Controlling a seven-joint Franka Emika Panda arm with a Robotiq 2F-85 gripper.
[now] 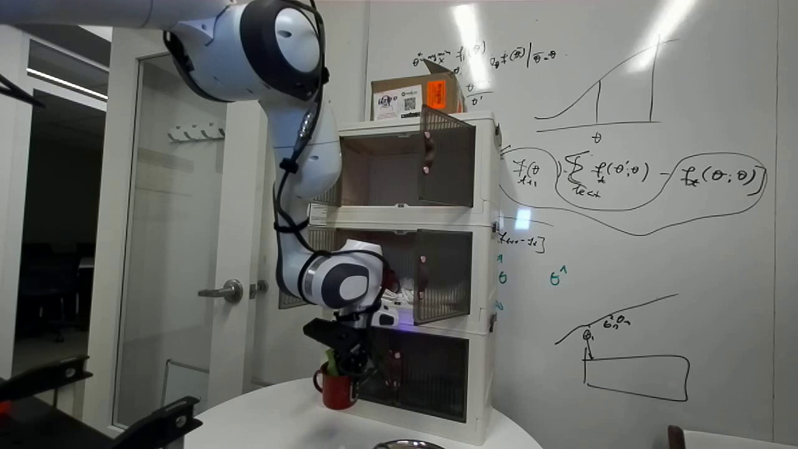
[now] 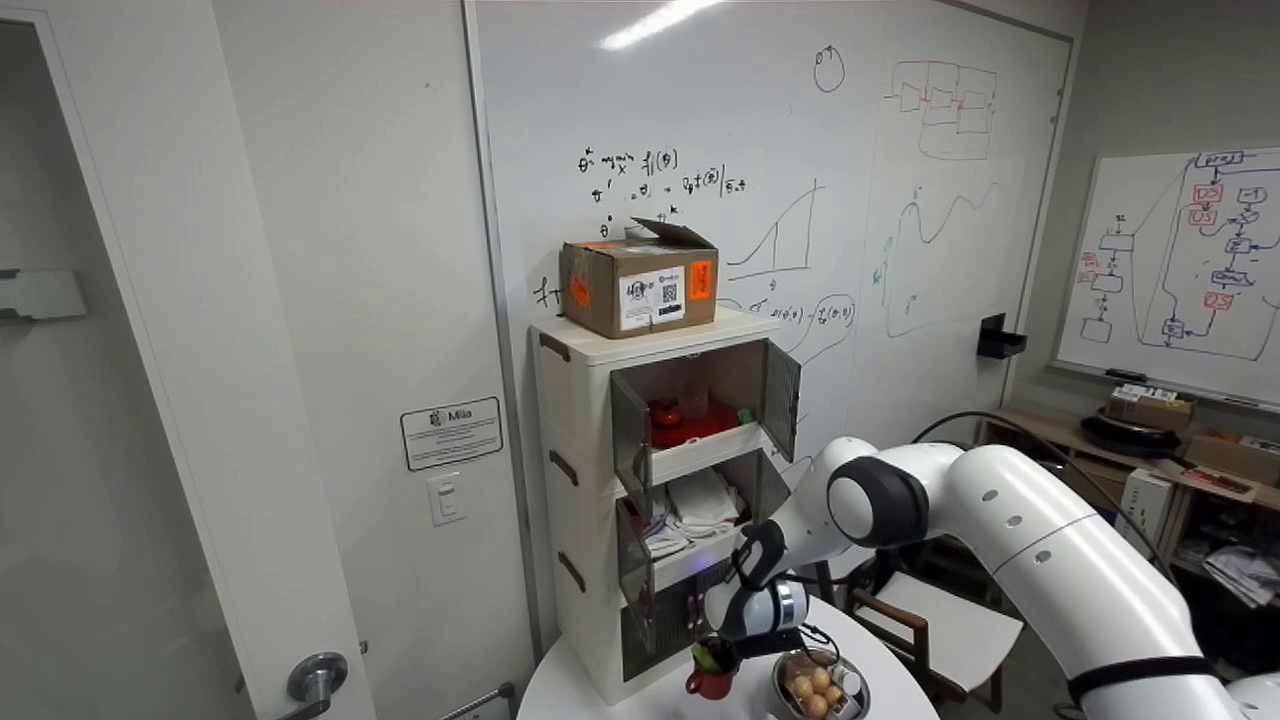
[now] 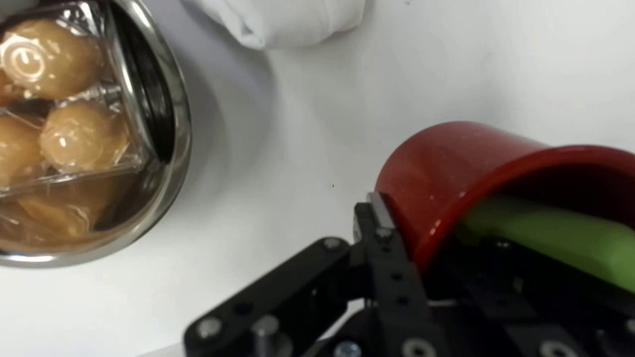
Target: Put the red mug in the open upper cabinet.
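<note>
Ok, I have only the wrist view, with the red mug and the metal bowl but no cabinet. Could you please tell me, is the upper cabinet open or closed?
Observer: The upper cabinet is open, as both exterior views show.
Operator: Thank you. And is there something inside, where the red mug must go?
Observer: Yes, in an exterior view a flat red thing lies on its floor.
Operator: Understood. I do not want to confuse the levels. Is the one below it closed?
Observer: No, the middle compartment stands open too.
</note>
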